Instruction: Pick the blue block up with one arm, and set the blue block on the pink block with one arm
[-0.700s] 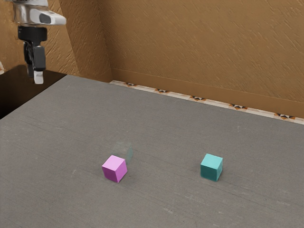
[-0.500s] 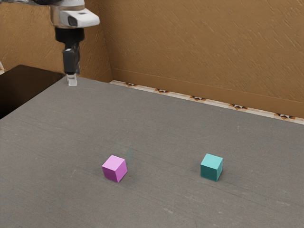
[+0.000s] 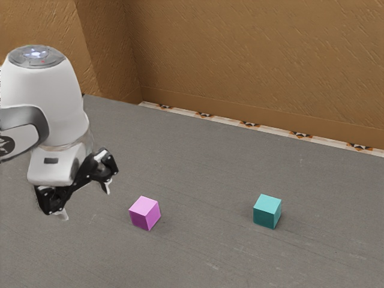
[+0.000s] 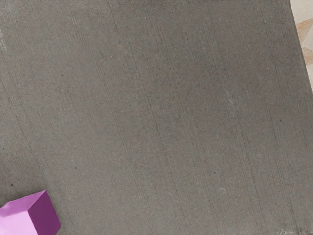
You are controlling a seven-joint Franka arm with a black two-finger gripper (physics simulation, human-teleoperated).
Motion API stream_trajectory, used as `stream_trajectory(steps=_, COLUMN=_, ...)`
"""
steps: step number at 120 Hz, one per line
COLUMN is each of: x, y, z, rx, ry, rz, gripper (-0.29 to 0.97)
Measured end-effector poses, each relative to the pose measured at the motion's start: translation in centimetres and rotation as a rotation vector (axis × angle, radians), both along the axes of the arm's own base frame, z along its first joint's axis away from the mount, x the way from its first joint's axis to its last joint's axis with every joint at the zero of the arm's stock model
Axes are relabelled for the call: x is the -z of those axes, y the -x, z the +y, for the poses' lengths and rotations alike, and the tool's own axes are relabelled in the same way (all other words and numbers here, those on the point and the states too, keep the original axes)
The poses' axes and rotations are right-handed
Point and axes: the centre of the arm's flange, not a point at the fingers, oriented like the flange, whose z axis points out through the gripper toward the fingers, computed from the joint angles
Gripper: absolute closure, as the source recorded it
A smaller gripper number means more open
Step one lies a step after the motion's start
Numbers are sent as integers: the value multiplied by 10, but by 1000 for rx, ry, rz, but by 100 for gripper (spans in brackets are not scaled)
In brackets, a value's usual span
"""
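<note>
**gearhead_22:** ok, biggest stuff first. What's the scene?

**simlurker:** A brown textured wall (image 3: 252, 48) runs across the back, with a big grey table (image 3: 240, 162) in front of it. A thin patterned floor strip (image 3: 252, 124) shows between the two. The chunky white arm (image 3: 45, 102) takes up the exterior view's left and leans low over the table.

**gearhead_22:** and the hand? Holding anything?

**simlurker:** nope. The black gripper (image 3: 84, 203) is spread wide with nothing pinched in it. It hangs low over the table, near the pink block (image 3: 144, 212) and on the exterior view's left of it, not touching. Can't tell if the lower tip actually reaches the surface.

**gearhead_22:** so where's the blue one?

**simlurker:** The blue block (image 3: 267, 210) (more teal tbh) sits flat on the table, well apart from the pink one toward the exterior view's right. That puts the pink block between it and the gripper. The blue block is nearer the wall than the pink one.

**gearhead_22:** anything on the wrist cam?

**simlurker:** Mostly grey table (image 4: 156, 107). The pink block (image 4: 27, 215) pokes in at one corner, pale on top and darker purple on the side. A sliver of pale floor (image 4: 305, 39) shows past the table's edge at the opposite corner.
</note>
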Motion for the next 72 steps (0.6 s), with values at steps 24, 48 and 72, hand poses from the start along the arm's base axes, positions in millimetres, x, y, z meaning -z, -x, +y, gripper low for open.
stream_trajectory(steps=24, x=55, y=-89, z=-90, rx=541, ry=71, rz=175, gripper=0)
stream_trajectory(steps=48, x=100, y=-127, z=-150, rx=934, ry=142, rz=175, gripper=0)
stream_trajectory(steps=72, x=131, y=-169, z=-166, rx=1150, ry=173, rz=22, gripper=0)
